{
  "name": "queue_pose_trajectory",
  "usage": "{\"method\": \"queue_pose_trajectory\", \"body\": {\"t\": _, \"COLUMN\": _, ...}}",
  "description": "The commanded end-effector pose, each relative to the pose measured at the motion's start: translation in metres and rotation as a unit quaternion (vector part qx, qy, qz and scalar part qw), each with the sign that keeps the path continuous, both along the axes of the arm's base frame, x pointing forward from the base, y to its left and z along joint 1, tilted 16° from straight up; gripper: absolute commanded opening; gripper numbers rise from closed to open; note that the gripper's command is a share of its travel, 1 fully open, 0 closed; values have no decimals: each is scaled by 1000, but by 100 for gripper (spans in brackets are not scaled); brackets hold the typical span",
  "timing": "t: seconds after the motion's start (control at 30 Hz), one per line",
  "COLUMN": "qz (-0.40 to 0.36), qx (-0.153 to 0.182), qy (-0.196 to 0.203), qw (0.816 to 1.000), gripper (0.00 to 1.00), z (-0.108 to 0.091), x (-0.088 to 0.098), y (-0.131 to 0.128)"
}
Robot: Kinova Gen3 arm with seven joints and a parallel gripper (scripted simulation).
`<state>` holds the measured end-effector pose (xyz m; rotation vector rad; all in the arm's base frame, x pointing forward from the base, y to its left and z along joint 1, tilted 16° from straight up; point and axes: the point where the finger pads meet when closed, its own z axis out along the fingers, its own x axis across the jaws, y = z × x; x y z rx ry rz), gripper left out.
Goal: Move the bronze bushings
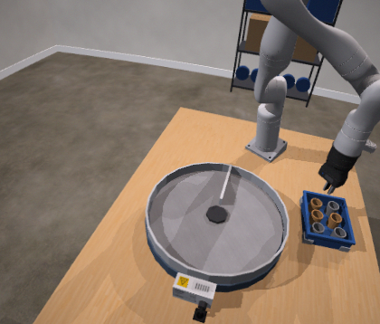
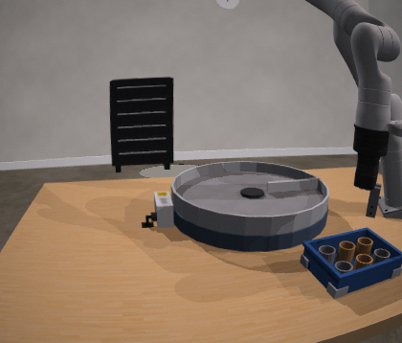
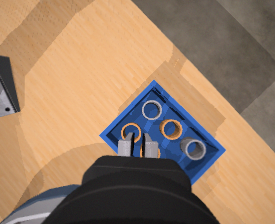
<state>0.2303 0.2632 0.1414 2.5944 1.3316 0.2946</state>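
Observation:
The blue crate [image 1: 326,218] stands on the table right of the turntable, also in the exterior view [image 2: 353,261] and the wrist view [image 3: 163,132]. It holds three bronze bushings [image 1: 317,214] [image 2: 346,249] [image 3: 171,128] and three steel bushings [image 1: 333,206] [image 2: 327,252] [image 3: 152,109], all upright. My gripper [image 1: 330,186] [image 2: 373,201] [image 3: 138,140] hangs well above the crate's near-base end, fingers narrowly open and empty, over a bronze bushing. The turntable's grey disc [image 1: 228,228] [image 2: 222,192] with its dark hub [image 1: 216,214] [image 2: 252,193] carries no bushings.
A raised rim rings the disc, and a grey bar [image 1: 225,182] lies across it from rim toward hub. A control box [image 1: 194,288] is fixed at the turntable's front. My arm's base [image 1: 267,147] stands behind the crate. A shelf stands behind the table.

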Motion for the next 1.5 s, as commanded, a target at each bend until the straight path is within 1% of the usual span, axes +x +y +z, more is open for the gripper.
{"method": "queue_pose_trajectory", "body": {"t": 0.0, "qz": 0, "qx": 1, "qy": -1, "qw": 1000, "gripper": 36, "z": 0, "x": 0, "y": 0}}
{"method": "queue_pose_trajectory", "body": {"t": 0.4, "qz": 0, "qx": 1, "qy": -1, "qw": 1000, "gripper": 36, "z": 0, "x": 0, "y": 0}}
{"method": "queue_pose_trajectory", "body": {"t": 0.47, "qz": 0, "qx": 1, "qy": -1, "qw": 1000, "gripper": 36, "z": -2, "x": 1, "y": 0}}
{"method": "queue_pose_trajectory", "body": {"t": 0.57, "qz": 0, "qx": 1, "qy": -1, "qw": 1000, "gripper": 36, "z": -11, "x": 3, "y": 0}}
{"method": "queue_pose_trajectory", "body": {"t": 0.63, "qz": 0, "qx": 1, "qy": -1, "qw": 1000, "gripper": 36, "z": -11, "x": 3, "y": 0}}
{"method": "queue_pose_trajectory", "body": {"t": 0.87, "qz": 0, "qx": 1, "qy": 0, "qw": 1000, "gripper": 36, "z": -42, "x": 12, "y": -3}}
{"method": "queue_pose_trajectory", "body": {"t": 1.0, "qz": 0, "qx": 1, "qy": -1, "qw": 1000, "gripper": 36, "z": -53, "x": 15, "y": -4}}
{"method": "queue_pose_trajectory", "body": {"t": 1.47, "qz": 0, "qx": 1, "qy": 0, "qw": 1000, "gripper": 36, "z": -55, "x": 16, "y": -4}}
